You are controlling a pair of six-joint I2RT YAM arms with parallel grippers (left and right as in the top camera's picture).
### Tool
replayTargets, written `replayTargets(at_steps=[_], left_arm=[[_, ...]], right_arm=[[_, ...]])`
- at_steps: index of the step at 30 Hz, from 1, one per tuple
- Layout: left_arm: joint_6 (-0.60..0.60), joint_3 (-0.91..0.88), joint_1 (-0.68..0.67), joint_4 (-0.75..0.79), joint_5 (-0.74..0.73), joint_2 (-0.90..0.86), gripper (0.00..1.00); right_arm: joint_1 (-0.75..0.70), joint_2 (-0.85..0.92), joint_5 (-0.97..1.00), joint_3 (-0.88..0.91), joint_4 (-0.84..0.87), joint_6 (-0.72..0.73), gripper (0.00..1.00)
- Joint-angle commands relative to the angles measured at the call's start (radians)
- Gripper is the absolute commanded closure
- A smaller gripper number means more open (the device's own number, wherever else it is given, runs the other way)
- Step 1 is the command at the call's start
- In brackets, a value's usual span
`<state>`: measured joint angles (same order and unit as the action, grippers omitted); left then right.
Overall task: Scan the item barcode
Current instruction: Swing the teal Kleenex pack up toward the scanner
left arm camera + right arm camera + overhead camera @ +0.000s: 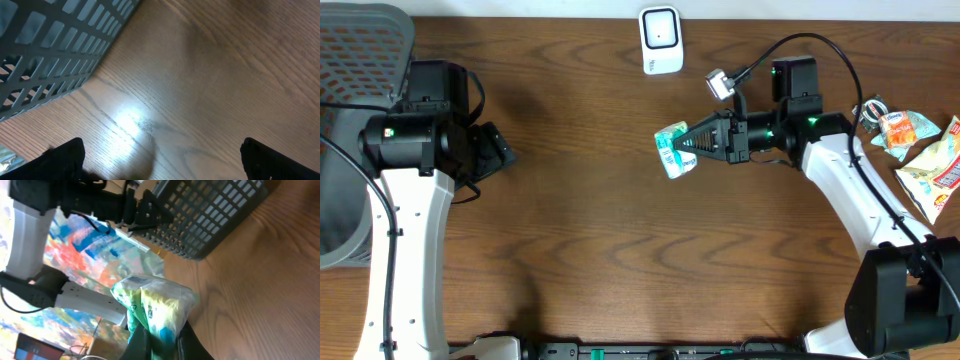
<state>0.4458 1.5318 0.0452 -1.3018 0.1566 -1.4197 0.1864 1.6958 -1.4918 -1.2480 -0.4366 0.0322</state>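
two hands: well apart, one on each side
right hand (688,143): clamped on the green-and-white packet (670,152), over the counter's (600,240) middle, toward the far edge
left hand (498,150): fingers spread wide, holding nothing, near the left edge
scanner (660,40): far edge, beyond the packet
basket (360,40): far left corner
snack packets (920,150): right edge

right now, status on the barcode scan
Left pincer open, empty. Right pincer shut on green-and-white crinkly plastic packet. Nothing between it and the white boxy scanner.
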Motion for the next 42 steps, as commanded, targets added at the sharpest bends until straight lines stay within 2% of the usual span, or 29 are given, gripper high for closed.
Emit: replayTargets(at_steps=[1, 18, 20, 23, 29, 38, 42], left_arm=[[0.008, 0.004, 0.004, -0.003, 0.010, -0.004, 0.02], [0.009, 0.004, 0.004, -0.003, 0.010, -0.004, 0.02], [0.008, 0.004, 0.004, -0.003, 0.010, -0.004, 0.02], [0.009, 0.004, 0.004, -0.003, 0.010, -0.004, 0.02], [0.009, 0.004, 0.004, -0.003, 0.010, -0.004, 0.02], [0.009, 0.004, 0.004, -0.003, 0.010, -0.004, 0.03], [0.009, 0.004, 0.004, -0.003, 0.010, -0.004, 0.02]], right_arm=[[0.033, -0.009, 0.038, 0.001, -0.002, -0.022, 0.99], [0.054, -0.009, 0.086, 0.001, -0.002, -0.011, 0.99], [0.065, -0.009, 0.240, 0.001, -0.005, 0.064, 0.99], [0.108, -0.009, 0.584, 0.001, -0.031, 0.175, 0.99], [0.209, -0.009, 1.008, 0.000, -0.028, 0.238, 0.99], [0.241, -0.007, 1.194, -0.032, -0.006, 0.235, 0.99], [0.240, 0.016, 1.251, -0.114, -0.036, 0.180, 0.99]])
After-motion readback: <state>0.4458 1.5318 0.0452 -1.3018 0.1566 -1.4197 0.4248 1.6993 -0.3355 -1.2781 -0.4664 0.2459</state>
